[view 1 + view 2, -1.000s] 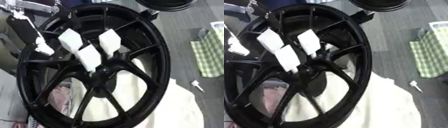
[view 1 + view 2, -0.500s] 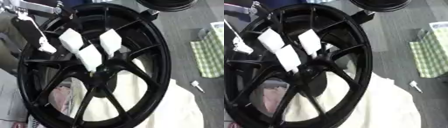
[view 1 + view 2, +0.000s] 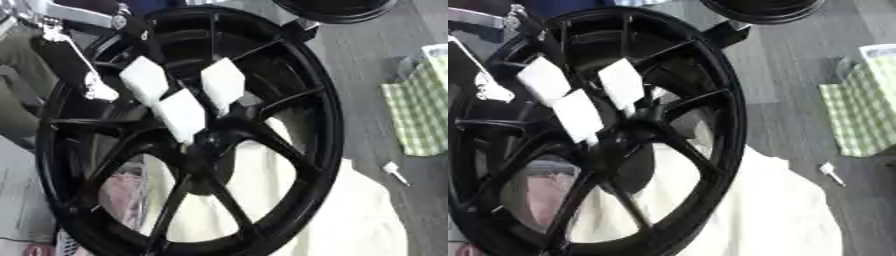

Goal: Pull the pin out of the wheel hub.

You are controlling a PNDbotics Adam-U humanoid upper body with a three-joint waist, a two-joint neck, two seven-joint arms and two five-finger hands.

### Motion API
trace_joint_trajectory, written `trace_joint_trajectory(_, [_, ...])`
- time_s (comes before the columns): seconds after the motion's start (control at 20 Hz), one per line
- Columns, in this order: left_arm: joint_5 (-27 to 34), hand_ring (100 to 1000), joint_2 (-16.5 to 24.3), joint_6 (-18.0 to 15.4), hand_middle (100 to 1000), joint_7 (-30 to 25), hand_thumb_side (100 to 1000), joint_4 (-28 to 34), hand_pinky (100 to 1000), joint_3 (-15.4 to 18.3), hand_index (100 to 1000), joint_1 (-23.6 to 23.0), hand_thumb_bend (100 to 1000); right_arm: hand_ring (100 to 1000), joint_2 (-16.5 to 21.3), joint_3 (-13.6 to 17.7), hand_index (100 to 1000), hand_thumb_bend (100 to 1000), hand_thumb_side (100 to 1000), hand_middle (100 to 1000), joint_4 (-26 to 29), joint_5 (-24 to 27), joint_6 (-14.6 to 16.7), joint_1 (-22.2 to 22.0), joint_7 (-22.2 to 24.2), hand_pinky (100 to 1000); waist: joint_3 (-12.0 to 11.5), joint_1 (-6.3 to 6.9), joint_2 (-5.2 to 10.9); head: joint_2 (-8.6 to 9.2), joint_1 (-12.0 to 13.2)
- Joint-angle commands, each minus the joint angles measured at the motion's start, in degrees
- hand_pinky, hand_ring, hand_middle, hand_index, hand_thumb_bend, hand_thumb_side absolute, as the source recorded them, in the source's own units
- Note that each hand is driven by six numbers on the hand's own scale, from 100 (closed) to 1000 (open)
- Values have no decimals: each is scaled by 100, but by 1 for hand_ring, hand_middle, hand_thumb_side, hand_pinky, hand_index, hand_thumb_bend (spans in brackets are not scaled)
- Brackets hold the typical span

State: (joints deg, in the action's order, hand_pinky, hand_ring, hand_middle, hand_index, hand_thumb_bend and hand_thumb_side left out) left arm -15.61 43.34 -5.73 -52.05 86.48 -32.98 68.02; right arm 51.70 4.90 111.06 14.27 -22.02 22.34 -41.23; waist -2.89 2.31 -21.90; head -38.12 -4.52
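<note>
Almost nothing has moved since a second ago: the left hand [image 3: 184, 112] is over the upper left part of the wheel [image 3: 319, 115], its white tip [image 3: 223, 85] only a touch higher and further right in the view. The hand comes in from the upper left corner. Three white blocks stand at the hub [image 3: 210, 152]. The middle one lies right at the hub's upper edge, and the hand's smaller white tip [image 3: 101, 92] stands well apart near the wheel's left rim. The pins can be made out; the white blocks at the hub are their heads.

The black wheel lies tilted over a cream cloth [image 3: 350, 215] that spreads towards the lower right on the grey floor [image 3: 359, 75]. Near the right edge lie a green checked cloth [image 3: 424, 115] and, just below it, a small white object [image 3: 394, 172]. Another black round thing [image 3: 337, 7] shows at the top edge.
</note>
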Motion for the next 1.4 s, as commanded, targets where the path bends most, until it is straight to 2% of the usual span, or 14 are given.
trace_joint_trajectory(0.05, [23,785,74,28,687,8,262,-8,826,17,829,72,336,611,121,65,641,100,596,521,38,15,-151,39,-218,544,6,-27,117,53,28])
trace_joint_trajectory(0.55, [-63,722,3,-13,600,8,219,-143,797,-46,763,49,305,612,105,79,640,100,602,521,20,30,-139,42,-277,543,23,-33,126,69,48])
trace_joint_trajectory(0.85, [34,663,-46,-3,516,8,175,-148,770,7,688,64,209,612,93,77,640,100,605,521,3,39,-143,32,-300,543,27,-39,138,55,60])
trace_joint_trajectory(0.9, [79,660,-44,20,513,8,174,-129,768,34,685,69,206,612,93,77,640,100,605,521,0,41,-143,28,-304,543,23,-40,139,53,59])
trace_joint_trajectory(1.05, [256,611,-20,152,463,8,129,-60,732,191,632,90,115,612,93,79,640,100,610,521,-16,55,-145,16,-319,542,3,-41,145,41,59])
trace_joint_trajectory(1.4, [676,583,91,534,424,8,139,198,711,527,589,134,100,613,96,84,640,100,610,521,-43,61,-135,2,-337,543,-34,-42,171,28,57])
